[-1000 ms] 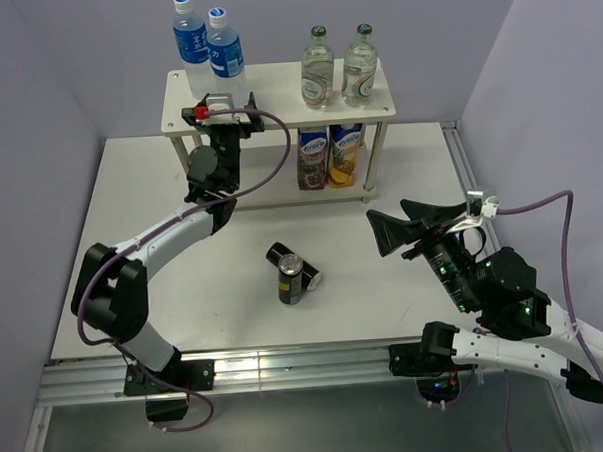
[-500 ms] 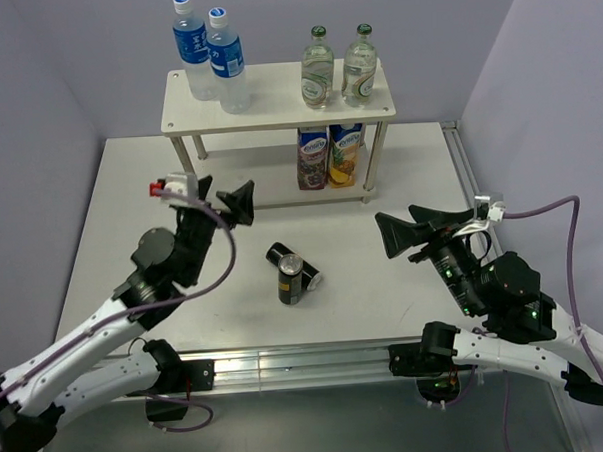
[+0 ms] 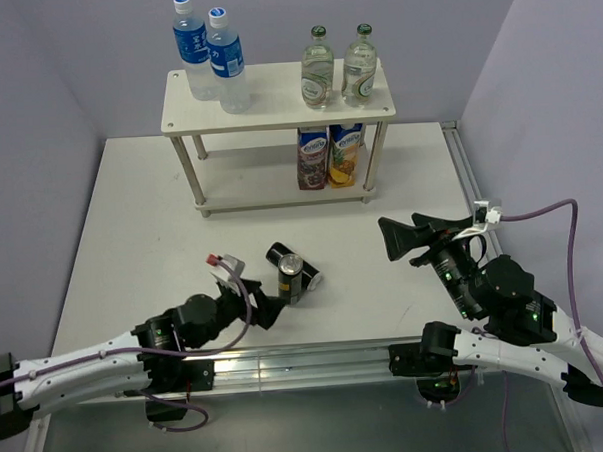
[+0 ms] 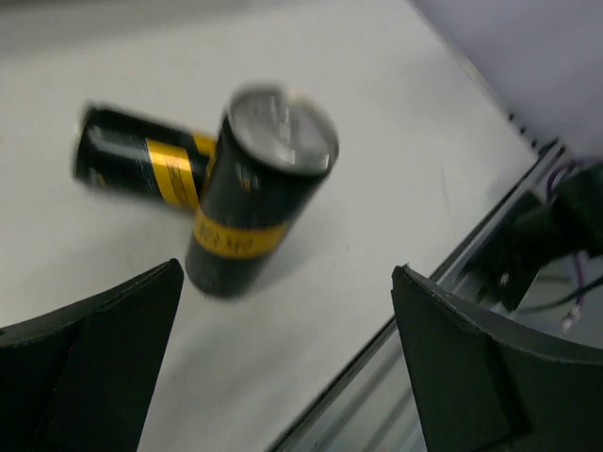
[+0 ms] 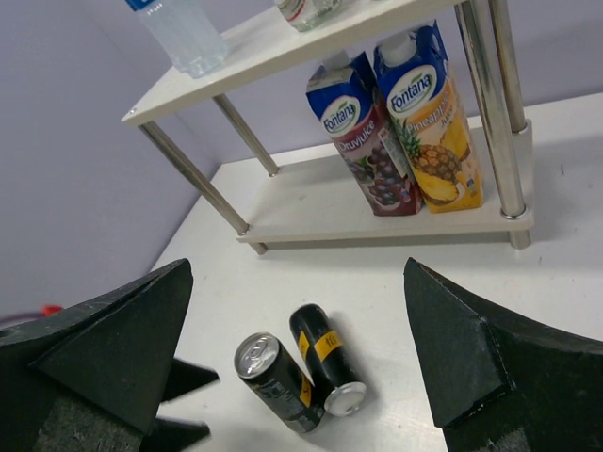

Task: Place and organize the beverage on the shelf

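The upright can [image 3: 290, 280], long axis vertical, stands on the table [image 3: 131, 213] straight ahead of the left gripper [image 3: 265, 310], jaws spread wide and empty, its fallen twin [image 3: 276, 254] touching it; the right gripper [image 3: 400, 237], likewise spread, sits farther from that can.

On the lower board of the shelf [image 5: 377, 202], at its right end, two juice cartons stand side by side. Both carry the brand "Fontana" in white on a blue oval. That is true of the grape carton [image 5: 363, 141] and the pineapple carton [image 5: 435, 122] alike (the smaller word beneath each logo is too fine to read).

In front of the shelf, the upright can [image 4: 254, 193] and the lying can [image 4: 141, 165] have yellow bands with blurred lettering.

On the shelf's top board, the labels on the water bottles [image 3: 226, 57] and glass bottles [image 3: 318, 73] are illegible.
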